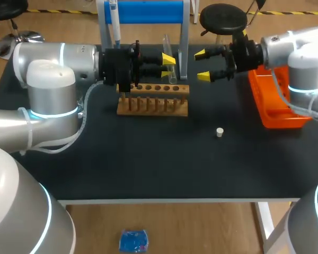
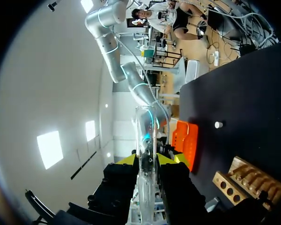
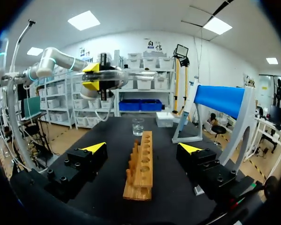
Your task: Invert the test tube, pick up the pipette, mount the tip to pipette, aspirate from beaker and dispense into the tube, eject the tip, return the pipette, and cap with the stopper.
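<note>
I am on the first step, inverting the tube. My left pincer [image 1: 168, 66] is clamped on the tube [image 1: 168, 46], both yellow tips pressing the glass from two sides, and holds it in the air above the rack [image 1: 153, 100]. From the right wrist the tube looks about level, so I judge the turn half done at most. I cannot tell which end is the mouth.

My right pincer [image 1: 202, 64] hangs just beside the tube, fingers spread wide with nothing in them, pointing at it across the rack.

Next, I think the left pincer must hold the tube still while the right one comes in to take it. That calls for a straight approach and a soft grip, as the glass is thin and slippery.

The pipette [image 1: 115, 24] hangs on the blue stand [image 1: 148, 11] behind the rack. The beaker [image 3: 138, 126] stands beyond the far end of the rack. The stopper [image 1: 219, 132] lies alone on the tabletop [image 1: 148, 159], well apart from the rack. The orange tray [image 1: 278, 106] sits at my right; I cannot make out what it holds.

What stands in the way are the stand posts close behind.
</note>
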You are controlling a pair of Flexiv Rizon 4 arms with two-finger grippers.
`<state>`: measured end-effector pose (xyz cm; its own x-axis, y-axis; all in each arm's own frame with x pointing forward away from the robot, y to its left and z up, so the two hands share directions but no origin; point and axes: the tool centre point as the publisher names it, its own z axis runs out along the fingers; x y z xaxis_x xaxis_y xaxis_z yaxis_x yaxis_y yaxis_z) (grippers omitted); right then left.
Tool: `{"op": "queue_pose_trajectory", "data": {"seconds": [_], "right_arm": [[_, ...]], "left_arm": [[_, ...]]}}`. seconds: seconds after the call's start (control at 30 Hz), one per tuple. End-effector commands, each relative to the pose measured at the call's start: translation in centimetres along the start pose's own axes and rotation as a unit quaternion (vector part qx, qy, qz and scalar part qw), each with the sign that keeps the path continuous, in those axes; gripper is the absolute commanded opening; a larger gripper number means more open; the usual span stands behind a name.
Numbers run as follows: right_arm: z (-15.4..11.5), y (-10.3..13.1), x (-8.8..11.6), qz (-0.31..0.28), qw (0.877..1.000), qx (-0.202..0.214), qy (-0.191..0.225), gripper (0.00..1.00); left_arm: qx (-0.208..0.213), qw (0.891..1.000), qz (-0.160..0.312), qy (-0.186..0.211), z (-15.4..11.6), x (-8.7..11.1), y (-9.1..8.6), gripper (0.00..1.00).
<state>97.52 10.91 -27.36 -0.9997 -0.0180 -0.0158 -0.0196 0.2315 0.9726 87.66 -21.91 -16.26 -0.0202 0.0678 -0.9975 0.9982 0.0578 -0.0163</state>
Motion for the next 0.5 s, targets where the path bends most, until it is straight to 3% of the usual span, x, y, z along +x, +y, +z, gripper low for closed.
{"op": "queue_pose_trajectory", "data": {"seconds": [0.03,0.5], "right_arm": [[0.1,0.6,1.1,0.000,0.999,0.022,-0.043,1.00],[1.1,-1.1,0.9,0.014,0.996,0.060,-0.067,1.00]], "left_arm": [[0.002,1.000,0.000,0.001,-0.1,0.0,0.1,0.00],[0.002,1.000,0.000,0.001,-0.1,0.0,0.1,0.00]]}}
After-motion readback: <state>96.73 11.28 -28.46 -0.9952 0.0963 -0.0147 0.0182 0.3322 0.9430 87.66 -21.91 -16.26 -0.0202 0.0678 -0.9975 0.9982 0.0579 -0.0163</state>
